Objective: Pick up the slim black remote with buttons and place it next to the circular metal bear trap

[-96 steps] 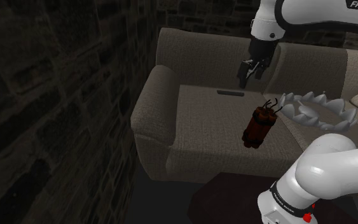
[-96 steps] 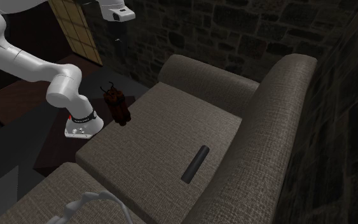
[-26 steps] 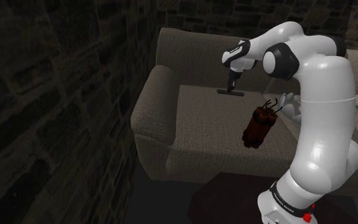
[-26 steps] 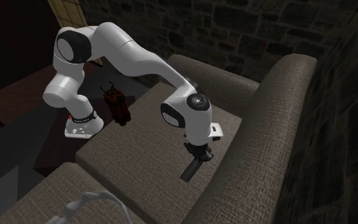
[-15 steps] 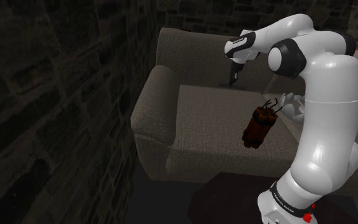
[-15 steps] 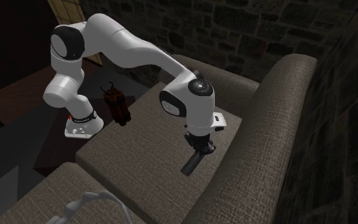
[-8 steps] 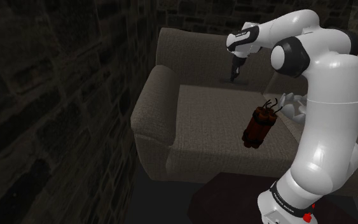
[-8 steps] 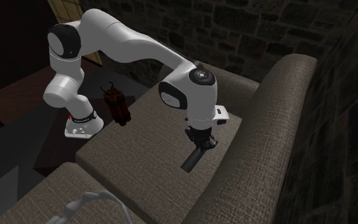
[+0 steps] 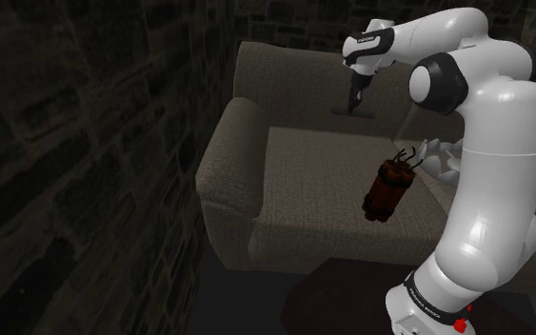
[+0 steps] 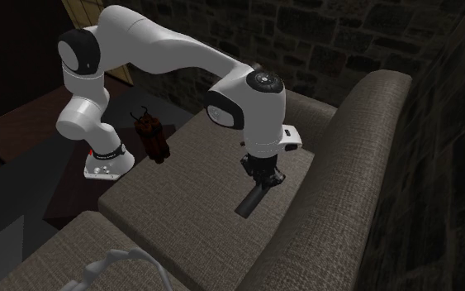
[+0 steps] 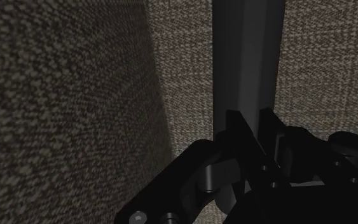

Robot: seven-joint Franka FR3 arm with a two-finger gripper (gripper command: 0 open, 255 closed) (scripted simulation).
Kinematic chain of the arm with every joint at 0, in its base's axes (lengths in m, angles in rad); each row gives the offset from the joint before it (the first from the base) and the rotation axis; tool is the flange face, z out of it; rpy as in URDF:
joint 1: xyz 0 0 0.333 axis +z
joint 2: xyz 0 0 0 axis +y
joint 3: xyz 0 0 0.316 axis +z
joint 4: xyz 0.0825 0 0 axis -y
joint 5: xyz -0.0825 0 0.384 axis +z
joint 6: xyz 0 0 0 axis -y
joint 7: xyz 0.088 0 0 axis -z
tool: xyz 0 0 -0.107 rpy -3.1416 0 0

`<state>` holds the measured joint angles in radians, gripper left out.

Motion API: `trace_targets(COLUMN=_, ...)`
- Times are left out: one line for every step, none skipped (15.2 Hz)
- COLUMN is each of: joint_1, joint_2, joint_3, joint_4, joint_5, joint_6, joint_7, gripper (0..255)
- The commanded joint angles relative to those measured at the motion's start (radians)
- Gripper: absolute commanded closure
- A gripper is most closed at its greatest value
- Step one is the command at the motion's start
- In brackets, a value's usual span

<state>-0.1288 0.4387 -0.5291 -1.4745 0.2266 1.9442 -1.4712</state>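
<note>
The jaws were clamped on the slim dark remote (image 10: 250,199) near one end, their black fingers (image 11: 237,132) pressed against its two long sides. The remote jutted out from them along the sofa (image 10: 185,194), close in front of the backrest. In the shoulder view the remote (image 9: 352,114) showed as a short dark bar under the white arm's hand, set against the foot of the backrest, and it appeared to hang a little above the seat cushion. In the wrist view it was a flat dark grey strip (image 11: 244,57) running away from the fingers over the coarse brown weave. A bundle of red dynamite sticks (image 9: 387,188) lay on the same seat cushion, nearer the front edge. The pale toothed bear trap (image 9: 433,153) sat just beyond the bundle, partly hidden by the arm, well apart from the remote. In the second exterior view the trap's pale ring (image 10: 105,266) lay on the next cushion.
</note>
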Motion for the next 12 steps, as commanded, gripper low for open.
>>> trace_targets(joint_1=-0.001, joint_2=-0.006, joint_3=-0.002, joint_4=0.022, joint_5=-0.004, joint_6=-0.028, joint_7=0.003, gripper=255)
trace_targets(joint_1=-0.002, joint_2=-0.007, joint_3=-0.003, joint_4=0.034, joint_5=-0.005, joint_6=-0.04, joint_7=0.004, gripper=255)
trace_targets(joint_1=-0.003, joint_2=-0.008, joint_3=-0.004, joint_4=0.046, joint_5=-0.006, joint_6=-0.053, joint_7=0.005, gripper=255)
trace_targets(joint_1=-0.003, joint_2=-0.009, joint_3=-0.004, joint_4=0.051, joint_5=-0.007, joint_6=-0.058, joint_7=0.005, gripper=255)
trace_targets(joint_1=0.001, joint_2=-0.043, joint_3=-0.012, joint_4=0.001, joint_5=-0.019, joint_6=-0.04, joint_7=-0.005, gripper=255)
trace_targets(joint_1=0.004, joint_2=-0.075, joint_3=-0.021, joint_4=-0.045, joint_5=-0.031, joint_6=-0.024, joint_7=-0.016, gripper=255)
trace_targets(joint_1=0.007, joint_2=-0.107, joint_3=-0.029, joint_4=-0.089, joint_5=-0.043, joint_6=-0.009, joint_7=-0.026, gripper=255)
trace_targets(joint_1=0.008, joint_2=-0.138, joint_3=-0.037, joint_4=-0.131, joint_5=-0.056, joint_6=0.004, joint_7=-0.036, gripper=255)
trace_targets(joint_1=0.009, joint_2=-0.169, joint_3=-0.046, joint_4=-0.17, joint_5=-0.068, joint_6=0.017, joint_7=-0.046, gripper=255)
trace_targets(joint_1=0.009, joint_2=-0.198, joint_3=-0.054, joint_4=-0.208, joint_5=-0.082, joint_6=0.029, joint_7=-0.055, gripper=255)
trace_targets(joint_1=0.008, joint_2=-0.227, joint_3=-0.062, joint_4=-0.244, joint_5=-0.095, joint_6=0.039, joint_7=-0.064, gripper=255)
trace_targets(joint_1=0.006, joint_2=-0.255, joint_3=-0.07, joint_4=-0.278, joint_5=-0.109, joint_6=0.049, joint_7=-0.073, gripper=255)
